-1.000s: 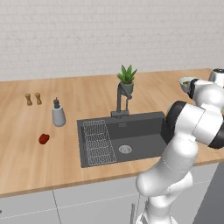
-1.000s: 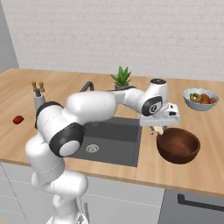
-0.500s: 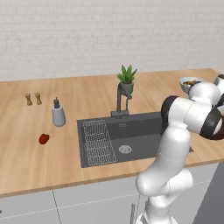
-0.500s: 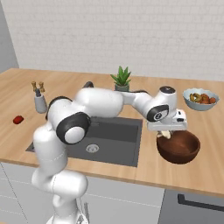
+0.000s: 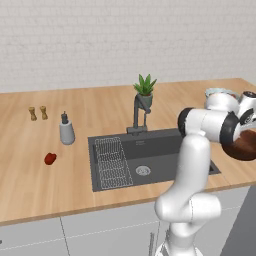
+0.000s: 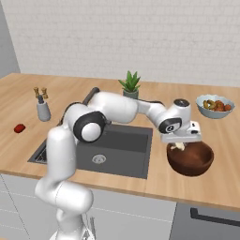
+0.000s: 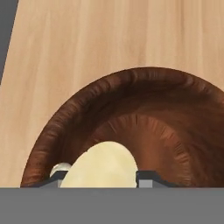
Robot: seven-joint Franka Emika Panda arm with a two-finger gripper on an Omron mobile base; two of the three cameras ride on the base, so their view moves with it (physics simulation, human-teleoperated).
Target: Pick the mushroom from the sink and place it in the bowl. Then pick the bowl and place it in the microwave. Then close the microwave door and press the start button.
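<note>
My gripper point(image 6: 180, 143) hangs just over the far-left rim of the reddish-brown bowl point(image 6: 193, 161), which stands on the wooden counter right of the sink point(image 6: 117, 146). It is shut on the pale cream mushroom point(image 6: 177, 146). In the hand view the mushroom point(image 7: 103, 165) sits between the two finger tips of the gripper point(image 7: 101, 180), above the bowl's point(image 7: 131, 78) inside near its edge. The left base view shows the bowl point(image 5: 246, 148) partly hidden behind the arm, and the dark sink point(image 5: 155, 152) with its round drain.
A pale bowl of orange fruit point(image 6: 215, 106) stands behind the brown bowl. A potted plant point(image 6: 130, 85) and the faucet point(image 5: 138, 113) are behind the sink, with a wire rack point(image 5: 111, 162) in its left part. A soap dispenser point(image 5: 66, 131) and a red pepper point(image 5: 50, 158) lie to the left.
The gripper has carried the mushroom a little further right, from the bowl's left edge to over its rim. The arm has stretched out along with it.
</note>
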